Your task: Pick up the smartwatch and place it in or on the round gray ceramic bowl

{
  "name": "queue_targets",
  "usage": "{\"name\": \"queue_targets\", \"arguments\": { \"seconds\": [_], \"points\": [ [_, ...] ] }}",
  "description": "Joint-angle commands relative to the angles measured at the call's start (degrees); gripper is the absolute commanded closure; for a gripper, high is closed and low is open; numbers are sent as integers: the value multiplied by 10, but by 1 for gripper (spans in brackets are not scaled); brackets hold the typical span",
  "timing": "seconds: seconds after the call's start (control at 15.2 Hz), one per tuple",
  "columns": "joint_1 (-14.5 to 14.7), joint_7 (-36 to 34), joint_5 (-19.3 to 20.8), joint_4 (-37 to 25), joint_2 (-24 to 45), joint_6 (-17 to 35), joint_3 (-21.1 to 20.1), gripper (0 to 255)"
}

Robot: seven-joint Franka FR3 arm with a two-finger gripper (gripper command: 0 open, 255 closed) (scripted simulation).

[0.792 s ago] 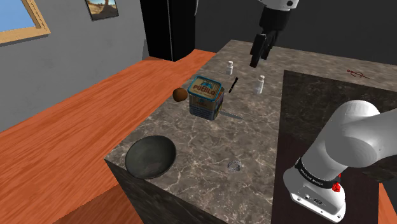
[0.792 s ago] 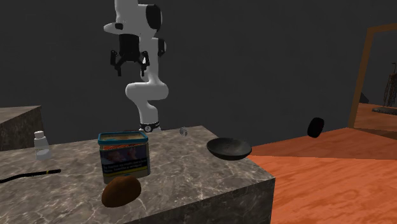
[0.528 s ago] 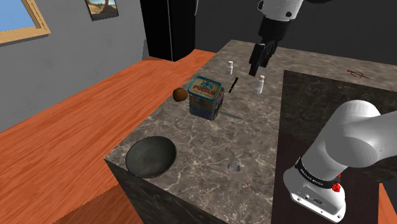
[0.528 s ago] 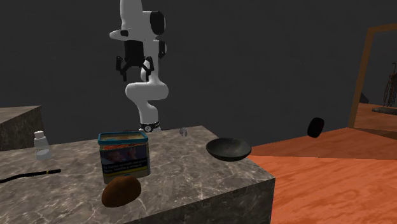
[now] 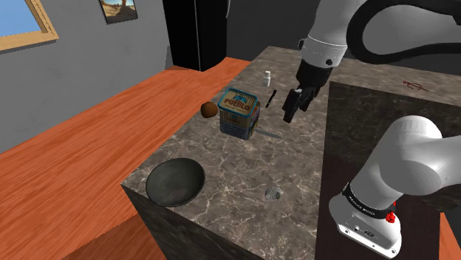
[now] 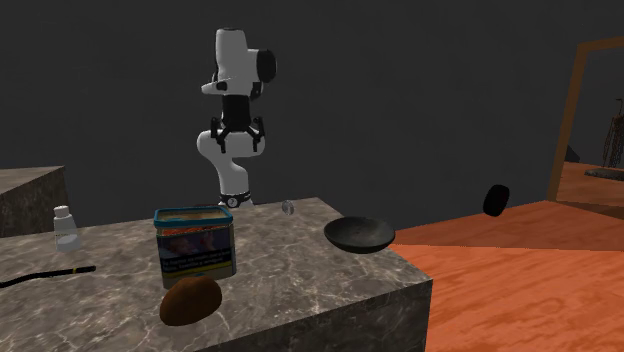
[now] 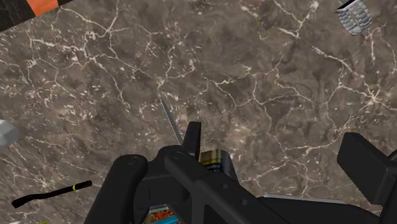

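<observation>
The smartwatch (image 5: 272, 193) is a small silvery band lying on the marble counter (image 5: 222, 159) near its front edge; it also shows in the second exterior view (image 6: 288, 207) and far ahead of the fingers in the wrist view (image 7: 354, 15). The round dark grey bowl (image 5: 175, 182) sits at the counter's front corner (image 6: 359, 234), some way from the watch. My gripper (image 5: 290, 111) hangs above the counter's far half, well short of the watch, beside the tin. It is open (image 7: 277, 149) with nothing between its fingers (image 6: 238, 152).
A blue printed tin (image 5: 239, 112) stands mid-counter with a brown round object (image 5: 209, 110) beside it. A black pen (image 5: 271, 98), a white bottle (image 5: 267, 77) and a thin metal rod (image 5: 270, 134) lie nearby. The dark stand (image 5: 384, 111) rises at the shoulder view's right.
The gripper has come down and moved nearer over the counter, toward the tin, and now covers the second white bottle in the shoulder view. The watch and bowl have not moved.
</observation>
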State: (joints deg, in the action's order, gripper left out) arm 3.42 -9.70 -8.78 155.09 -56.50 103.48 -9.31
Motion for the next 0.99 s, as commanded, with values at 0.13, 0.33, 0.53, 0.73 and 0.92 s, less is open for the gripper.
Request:
{"name": "queue_targets", "arguments": {
  "seconds": [0.13, 0.33, 0.53, 0.73, 0.92],
  "points": [
    [27, -63, -52, 65, -32, 40, -51, 0],
    [54, -112, -96, 104, -40, 77, -95, 0],
    [84, -163, -145, 135, -33, 123, -145, 0],
    [114, -214, -198, 156, -5, 178, -201, 0],
    [137, -263, -251, 165, 45, 245, -261, 0]
  ]
}}
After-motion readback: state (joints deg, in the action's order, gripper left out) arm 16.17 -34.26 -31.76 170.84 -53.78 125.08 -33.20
